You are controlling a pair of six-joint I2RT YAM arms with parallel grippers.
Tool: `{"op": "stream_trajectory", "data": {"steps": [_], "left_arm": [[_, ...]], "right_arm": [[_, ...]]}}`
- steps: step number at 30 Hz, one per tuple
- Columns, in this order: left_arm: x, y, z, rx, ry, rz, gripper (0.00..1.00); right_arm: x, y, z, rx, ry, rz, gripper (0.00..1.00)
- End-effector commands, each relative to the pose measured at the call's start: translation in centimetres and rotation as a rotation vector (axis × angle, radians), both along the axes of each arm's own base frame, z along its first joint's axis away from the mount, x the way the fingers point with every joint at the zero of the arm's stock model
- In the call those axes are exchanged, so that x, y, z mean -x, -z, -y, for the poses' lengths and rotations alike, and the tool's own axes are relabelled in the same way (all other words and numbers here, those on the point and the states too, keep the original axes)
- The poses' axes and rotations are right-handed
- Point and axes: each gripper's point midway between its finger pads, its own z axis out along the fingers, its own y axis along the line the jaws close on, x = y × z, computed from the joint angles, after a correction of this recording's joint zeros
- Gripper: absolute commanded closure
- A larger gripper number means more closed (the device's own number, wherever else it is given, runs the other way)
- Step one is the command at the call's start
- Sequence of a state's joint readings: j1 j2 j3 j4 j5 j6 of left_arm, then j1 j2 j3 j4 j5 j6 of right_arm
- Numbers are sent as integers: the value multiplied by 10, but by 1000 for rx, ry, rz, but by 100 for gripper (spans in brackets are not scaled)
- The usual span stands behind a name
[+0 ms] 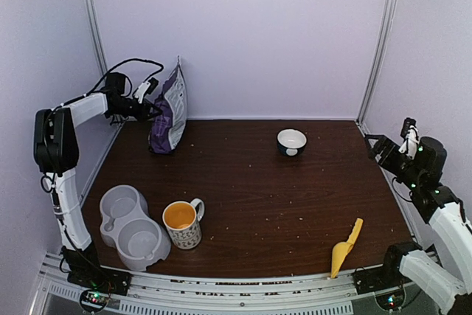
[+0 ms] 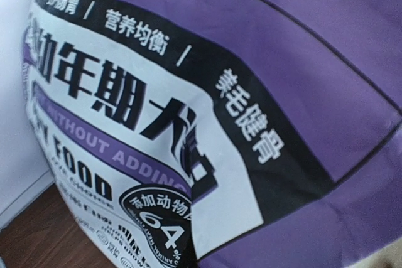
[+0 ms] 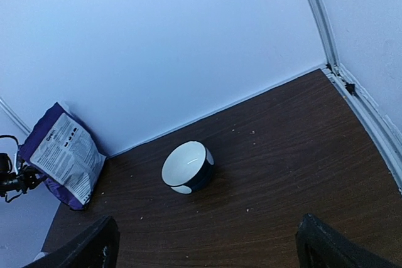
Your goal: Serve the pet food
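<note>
Dark wood table [image 1: 295, 204]; pale lilac walls [image 1: 280, 35] on three sides; metal corner posts [image 1: 380, 42]; soft even light.

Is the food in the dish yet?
Not yet. Nothing looks served: both wells of the grey double dish look empty. In hand: the left gripper is shut on the edge of the purple bag by the back wall, while the right gripper hangs open. Left to do: opening the bag and pouring into the dish.

Purple bag [image 1: 171, 108] with white band, orange-lined mug [image 1: 182, 223], yellow scoop [image 1: 345, 248].
</note>
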State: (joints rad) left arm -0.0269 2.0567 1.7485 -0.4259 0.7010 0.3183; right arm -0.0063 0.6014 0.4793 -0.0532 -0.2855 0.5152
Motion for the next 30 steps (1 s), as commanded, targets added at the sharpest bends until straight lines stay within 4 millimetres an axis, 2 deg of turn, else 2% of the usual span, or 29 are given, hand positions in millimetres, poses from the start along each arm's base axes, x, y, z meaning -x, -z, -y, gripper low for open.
{"op": "stream_trajectory", "data": {"steps": [1,5,8,11,12,15,22,25,26,27,30], "left_arm": [[16,-29,43,171,175,-25,100],[19,-35,50,198,205,-41,100],[21,-36,53,212,219,-46,100],[24,-33,55,208,230,-62,100],[24,-32,56,209,234,-67,100],[26,-28,60,208,242,-84,100],[27,-20,70,217,264,-109,100],[27,-20,76,224,290,-121,100],[28,-18,78,227,300,-129,100],[28,-17,80,231,309,-136,100],[31,-15,84,242,334,-153,100]], "right_arm": [[-4,-32,-27,23,-76,85,0],[-17,-32,-65,81,-122,50,0],[-29,-33,-101,122,-184,20,1],[-41,-43,-141,145,-252,15,1],[-43,-53,-159,141,-287,30,1],[-56,-63,-206,167,-358,39,1],[-92,-73,-319,268,-503,49,3],[-109,-66,-359,316,-555,51,4],[-116,-53,-372,331,-576,30,5],[-121,-56,-383,327,-593,39,5],[-130,-44,-407,334,-640,34,6]]}}
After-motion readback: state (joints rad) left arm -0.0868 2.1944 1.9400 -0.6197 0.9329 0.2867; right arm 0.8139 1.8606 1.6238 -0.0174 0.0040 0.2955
